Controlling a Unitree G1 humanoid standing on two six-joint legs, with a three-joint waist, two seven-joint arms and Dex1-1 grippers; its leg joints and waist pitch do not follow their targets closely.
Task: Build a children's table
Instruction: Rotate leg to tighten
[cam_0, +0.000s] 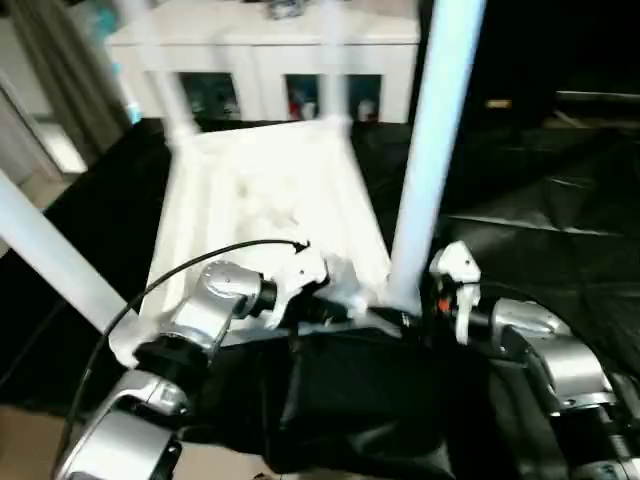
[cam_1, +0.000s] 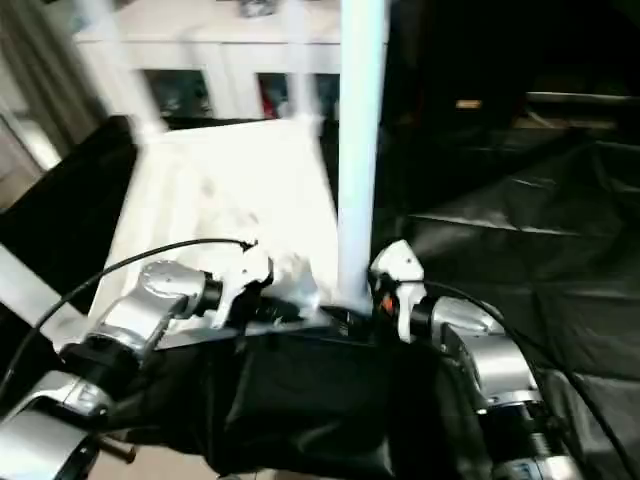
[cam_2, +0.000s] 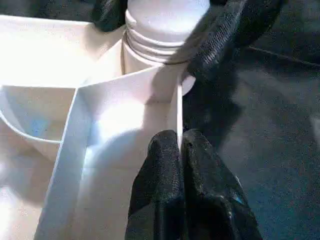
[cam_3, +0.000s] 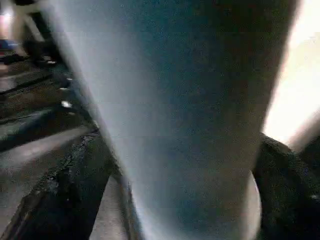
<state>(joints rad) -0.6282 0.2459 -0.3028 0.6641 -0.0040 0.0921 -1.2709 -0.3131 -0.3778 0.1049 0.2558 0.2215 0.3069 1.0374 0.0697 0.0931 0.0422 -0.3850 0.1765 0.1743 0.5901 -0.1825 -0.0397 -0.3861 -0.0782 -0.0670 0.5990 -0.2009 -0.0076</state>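
The children's table lies upside down on the black cloth, its white ribbed underside (cam_0: 270, 200) facing up. A long white leg (cam_0: 430, 150) stands upright in the near right corner socket (cam_2: 150, 80). My left gripper (cam_2: 181, 150) is shut on the thin rim of the tabletop right beside that socket. My right gripper (cam_0: 415, 315) is at the foot of the leg, its black fingers (cam_2: 235, 30) on either side of the ribbed base, open. Another leg (cam_0: 50, 260) rises at the near left, and two blurred ones (cam_0: 165, 90) stand at the far corners.
A white glass-door cabinet (cam_0: 260, 60) stands behind the table. Black cloth (cam_0: 540, 210) covers the big table to the right. A dark folded cloth (cam_0: 360, 400) hangs over the near edge between my forearms. A black cable (cam_0: 200, 260) arcs over my left wrist.
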